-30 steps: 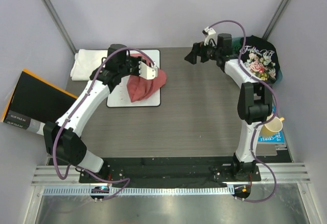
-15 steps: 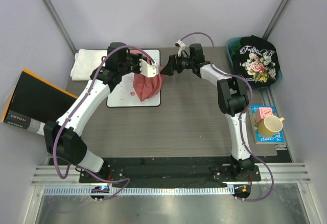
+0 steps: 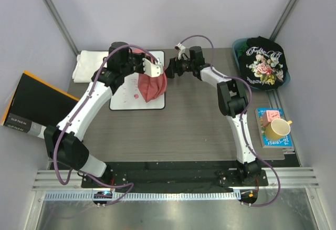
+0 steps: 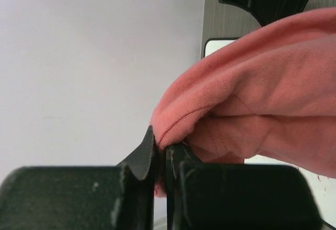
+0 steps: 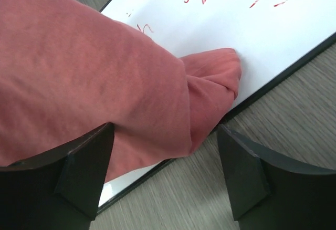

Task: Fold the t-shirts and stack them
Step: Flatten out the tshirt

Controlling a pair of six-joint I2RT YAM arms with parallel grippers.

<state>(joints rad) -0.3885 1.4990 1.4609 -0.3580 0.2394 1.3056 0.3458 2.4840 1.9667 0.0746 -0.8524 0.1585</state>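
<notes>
The salmon-red t-shirt [image 3: 149, 87] hangs bunched over the whiteboard [image 3: 122, 100] at the table's back left. My left gripper [image 3: 155, 71] is shut on its upper edge; the left wrist view shows cloth [image 4: 252, 98] pinched between the jaws [image 4: 163, 154]. My right gripper [image 3: 169, 70] is open right beside the shirt's right side; in the right wrist view the cloth [image 5: 94, 67] lies just ahead of the spread fingertips [image 5: 165, 161]. The black floral t-shirt [image 3: 265, 62] lies in a bin at the back right. The folded white t-shirt [image 3: 90, 65] sits at the back left.
A black and orange box [image 3: 29, 106] hangs off the left table edge. A yellow cup [image 3: 278, 129] and a pink block [image 3: 269, 115] stand on a book at the right edge. The whiteboard's black frame [image 5: 283, 70] runs under the right gripper.
My right arm has swung left from the black shirt's bin across the back of the table to the red shirt. The left gripper has kept hold, and the shirt hangs more bunched.
</notes>
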